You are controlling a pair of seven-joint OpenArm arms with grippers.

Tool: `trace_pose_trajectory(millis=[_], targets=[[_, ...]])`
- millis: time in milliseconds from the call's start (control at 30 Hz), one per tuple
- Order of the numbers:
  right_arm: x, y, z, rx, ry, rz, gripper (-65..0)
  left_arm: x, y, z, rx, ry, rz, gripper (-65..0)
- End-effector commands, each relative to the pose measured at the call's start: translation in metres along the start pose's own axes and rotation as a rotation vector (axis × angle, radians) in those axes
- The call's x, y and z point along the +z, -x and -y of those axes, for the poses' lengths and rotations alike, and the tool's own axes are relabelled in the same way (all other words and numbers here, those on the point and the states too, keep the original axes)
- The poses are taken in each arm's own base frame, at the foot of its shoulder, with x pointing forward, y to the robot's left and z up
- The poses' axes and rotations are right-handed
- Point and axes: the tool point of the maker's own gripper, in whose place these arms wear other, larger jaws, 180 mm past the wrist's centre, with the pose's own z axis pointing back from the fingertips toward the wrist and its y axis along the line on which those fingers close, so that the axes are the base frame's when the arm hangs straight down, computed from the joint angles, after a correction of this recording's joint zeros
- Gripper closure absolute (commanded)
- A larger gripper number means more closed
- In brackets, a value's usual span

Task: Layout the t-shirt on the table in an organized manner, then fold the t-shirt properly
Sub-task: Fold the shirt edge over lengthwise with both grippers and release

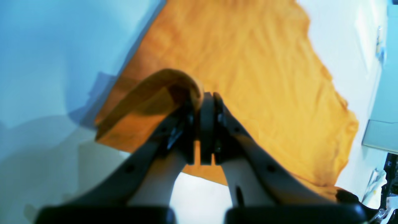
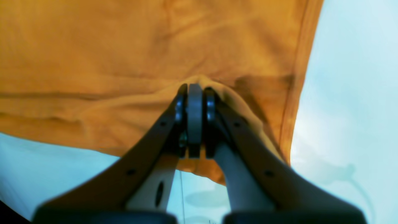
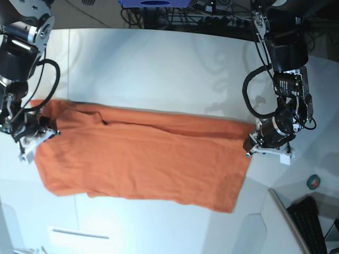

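The orange t-shirt [image 3: 143, 153] lies spread across the white table [image 3: 159, 69], stretched between both arms. My left gripper [image 1: 205, 96] is shut on a raised fold of the t-shirt [image 1: 248, 62] at its edge; in the base view this gripper [image 3: 253, 140] is at the shirt's right end. My right gripper [image 2: 194, 88] is shut on a pinched ridge of the t-shirt [image 2: 93, 46] near its hem; in the base view it [image 3: 38, 133] is at the shirt's left end. The neck tag is not visible.
A roll of tape [image 3: 314, 182] and a keyboard [image 3: 310, 219] sit on the table's right side. Cables and equipment [image 3: 212, 10] lie along the far edge. A thin seam line [image 3: 69, 63] runs down the table's left side.
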Motion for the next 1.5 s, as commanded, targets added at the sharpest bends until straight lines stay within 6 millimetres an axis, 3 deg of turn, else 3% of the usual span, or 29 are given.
trace_pose_trajectory(millis=[0,167,300,433,767,1033,1467], targets=[[0.01,-0.029,0.003,0.013,0.005,0.074,0.0,0.003,-0.022,0.01,-0.013,0.024,0.049,0.0],[0.011,-0.035,0.001,0.016,0.001,0.086,0.0,0.003,-0.034,0.006,0.046,-0.028,0.093,0.0],[0.006,-0.041,-0.014,0.086,-0.01,0.082,0.0,-0.006,-0.027,0.02,-0.014,-0.017,0.086,0.0],[0.003,-0.044,-0.02,0.103,-0.018,0.098,0.0,-0.007,-0.026,0.022,-0.022,-0.016,0.086,0.0],[0.004,-0.045,-0.019,0.104,-0.015,0.103,0.0,-0.005,-0.036,0.019,-0.021,-0.022,0.139,0.0],[0.004,-0.045,-0.02,0.108,-0.016,0.103,0.0,-0.013,-0.022,0.002,0.011,-0.057,0.11,0.0],[0.004,-0.045,-0.019,0.104,-0.015,0.103,0.0,-0.013,-0.025,0.004,0.011,-0.055,0.115,0.0]])
